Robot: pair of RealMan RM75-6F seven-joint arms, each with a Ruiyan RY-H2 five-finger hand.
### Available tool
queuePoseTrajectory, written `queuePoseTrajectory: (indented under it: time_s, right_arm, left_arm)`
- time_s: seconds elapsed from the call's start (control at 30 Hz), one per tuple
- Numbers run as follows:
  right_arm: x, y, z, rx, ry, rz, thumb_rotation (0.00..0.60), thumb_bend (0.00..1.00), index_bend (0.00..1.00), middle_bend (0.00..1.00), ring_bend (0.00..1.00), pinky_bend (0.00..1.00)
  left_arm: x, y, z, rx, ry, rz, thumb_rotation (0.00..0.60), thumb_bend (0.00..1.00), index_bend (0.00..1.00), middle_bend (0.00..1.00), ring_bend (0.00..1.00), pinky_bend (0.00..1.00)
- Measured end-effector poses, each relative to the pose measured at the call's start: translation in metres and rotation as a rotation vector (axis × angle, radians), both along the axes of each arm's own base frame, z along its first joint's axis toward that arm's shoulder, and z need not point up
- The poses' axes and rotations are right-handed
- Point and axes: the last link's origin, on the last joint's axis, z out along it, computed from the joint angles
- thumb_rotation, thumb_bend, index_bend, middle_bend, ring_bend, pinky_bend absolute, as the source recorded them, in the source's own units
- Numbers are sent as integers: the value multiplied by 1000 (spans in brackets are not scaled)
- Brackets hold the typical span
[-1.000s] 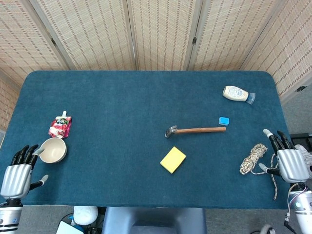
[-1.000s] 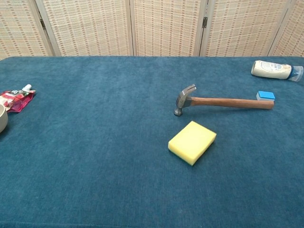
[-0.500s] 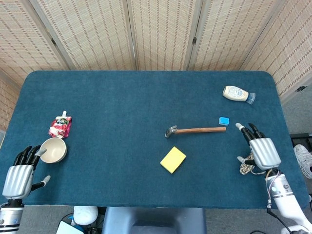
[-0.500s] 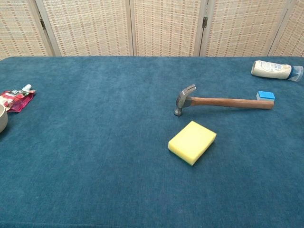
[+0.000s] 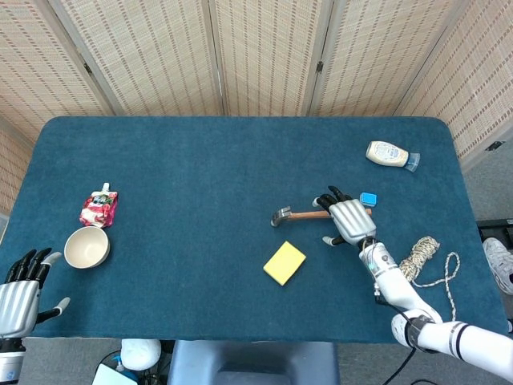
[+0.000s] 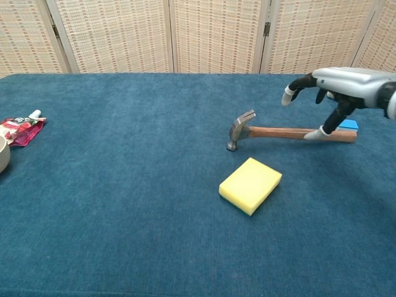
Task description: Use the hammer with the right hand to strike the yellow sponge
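Observation:
The hammer [image 5: 300, 214] [image 6: 272, 132] lies flat on the blue cloth, steel head to the left, wooden handle pointing right. The yellow sponge [image 5: 284, 262] [image 6: 250, 185] lies just in front of its head. My right hand [image 5: 349, 220] [image 6: 346, 86] hovers over the handle's right half, palm down, fingers spread, holding nothing; the thumb tip reaches down close to the handle. My left hand [image 5: 20, 293] stays open at the table's near left corner, out of the chest view.
A small blue block [image 5: 368, 199] [image 6: 347, 124] sits by the handle's end. A mayonnaise bottle [image 5: 390, 153] [image 6: 359, 91] lies far right, a rope coil [image 5: 421, 253] near right. A bowl [image 5: 86, 246] and red pouch [image 5: 98, 208] [image 6: 21, 130] lie left.
My right hand has swept left from the rope at the table's right edge to above the hammer handle. My left hand has drawn back slightly toward the near edge.

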Motion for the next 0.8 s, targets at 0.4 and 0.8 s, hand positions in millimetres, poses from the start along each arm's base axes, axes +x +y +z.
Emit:
queuePoseTrajectory:
  time_s: [0.4, 0.8]
  right_arm:
    - [22, -36, -49, 41, 68, -32, 600, 286, 249, 308, 144, 252]
    - [11, -39, -74, 74, 120, -72, 600, 365, 314, 333, 163, 252]
  left_arm:
    - [-8, -5, 2, 0, -4, 26, 600, 211, 201, 143, 102, 169]
    - [-14, -7, 0, -5, -7, 44, 600, 211, 201, 144, 102, 168]
